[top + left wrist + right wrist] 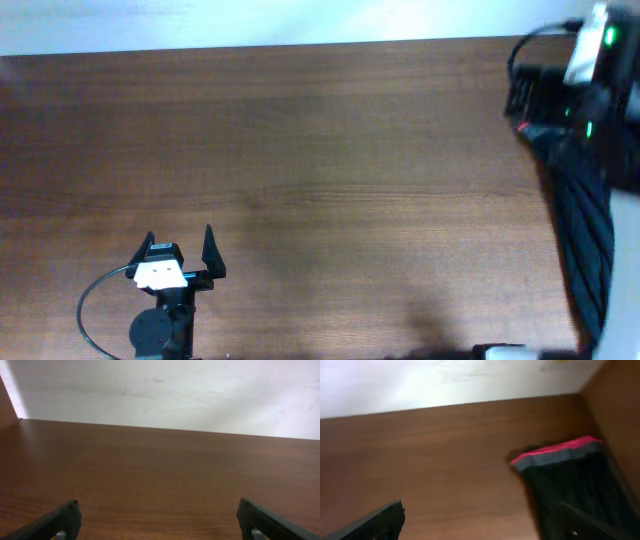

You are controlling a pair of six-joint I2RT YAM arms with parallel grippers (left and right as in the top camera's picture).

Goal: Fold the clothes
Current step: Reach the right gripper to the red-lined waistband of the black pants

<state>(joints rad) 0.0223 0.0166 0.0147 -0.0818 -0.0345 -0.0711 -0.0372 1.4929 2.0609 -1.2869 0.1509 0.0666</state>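
Observation:
The clothes are black trousers (575,485) with a grey waistband edged in red (555,454), lying at the right of the right wrist view. From overhead they run as a dark strip (585,230) along the table's right edge, with a red spot (522,127) at the far end. My right gripper (480,520) is open high over the table; its right finger (585,522) is over the black fabric and its left finger (385,519) over bare wood, with nothing between them. My left gripper (180,245) is open near the front left, far from the trousers, holding nothing.
The brown wooden table (320,150) spreads between the two arms. A white wall (165,390) rises behind its far edge. The right arm (600,60), with green lights and a cable, stands over the far right corner. A brown side panel (615,410) rises right of the trousers.

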